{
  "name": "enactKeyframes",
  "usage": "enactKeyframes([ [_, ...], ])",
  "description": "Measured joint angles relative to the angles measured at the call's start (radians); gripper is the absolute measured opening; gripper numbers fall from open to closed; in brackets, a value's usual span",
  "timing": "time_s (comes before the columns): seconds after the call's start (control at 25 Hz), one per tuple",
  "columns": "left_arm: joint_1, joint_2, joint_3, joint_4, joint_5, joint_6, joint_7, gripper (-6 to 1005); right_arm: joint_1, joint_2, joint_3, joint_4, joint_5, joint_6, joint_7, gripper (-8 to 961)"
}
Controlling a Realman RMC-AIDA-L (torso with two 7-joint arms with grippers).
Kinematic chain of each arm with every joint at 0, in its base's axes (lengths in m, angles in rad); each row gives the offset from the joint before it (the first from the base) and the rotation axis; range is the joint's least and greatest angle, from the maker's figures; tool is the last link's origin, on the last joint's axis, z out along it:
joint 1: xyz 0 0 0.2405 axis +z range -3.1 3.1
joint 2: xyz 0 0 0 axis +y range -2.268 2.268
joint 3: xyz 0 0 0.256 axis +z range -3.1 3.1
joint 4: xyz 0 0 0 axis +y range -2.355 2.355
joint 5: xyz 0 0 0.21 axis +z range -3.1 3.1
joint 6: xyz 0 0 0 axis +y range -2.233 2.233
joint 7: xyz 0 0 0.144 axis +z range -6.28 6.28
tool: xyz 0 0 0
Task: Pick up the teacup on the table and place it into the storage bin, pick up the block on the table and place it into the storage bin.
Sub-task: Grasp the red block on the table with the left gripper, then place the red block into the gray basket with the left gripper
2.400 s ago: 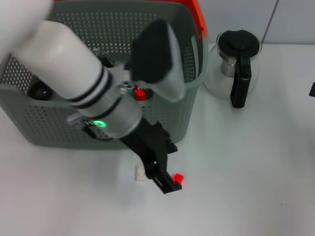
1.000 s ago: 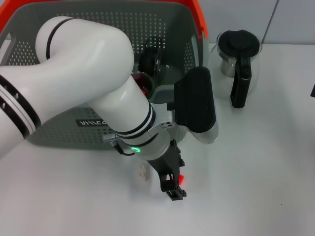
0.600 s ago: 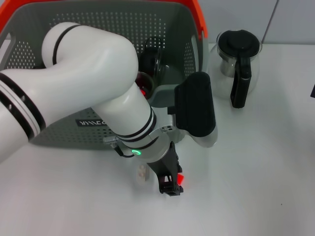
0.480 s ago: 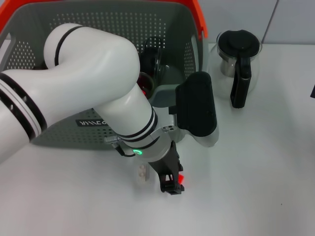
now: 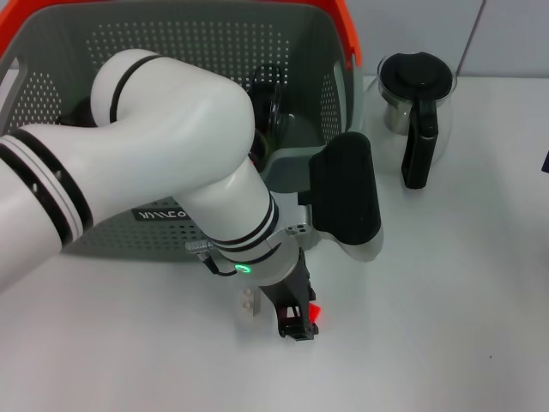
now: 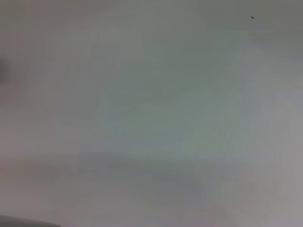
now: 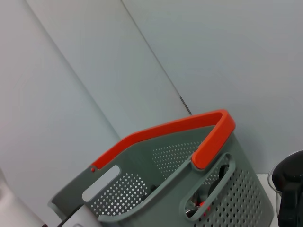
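Observation:
The storage bin (image 5: 163,225), a grey perforated basket with an orange handle, stands at the back left and also shows in the right wrist view (image 7: 156,189). Inside it lies a dark, cup-like thing (image 5: 268,101), apparently the teacup. In front of the bin a small red block (image 5: 314,313) and a small white block (image 5: 249,302) rest on the white table. My left gripper (image 5: 296,324) points down at the table between them, right against the red block. The left wrist view shows only blank table. Only a dark sliver (image 5: 545,159) at the right edge shows of my parked right arm.
A glass pot with a black lid and handle (image 5: 415,112) stands right of the bin. My bulky left arm (image 5: 180,163) hangs over the bin's front wall and hides much of its inside. Open table lies in front and to the right.
My left arm has lowered its gripper to the table in front of the bin. Over the last second the gripper shifted slightly left and closer to the red block.

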Motion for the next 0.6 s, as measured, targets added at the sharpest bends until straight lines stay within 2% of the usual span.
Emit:
enactKeyframes([
  [0.6, -0.004, 0.002, -0.003, 0.0, 0.007, 0.0, -0.015, 352, -0.001, -0.006, 0.0, 0.012, -0.002, 0.0, -0.003, 822],
])
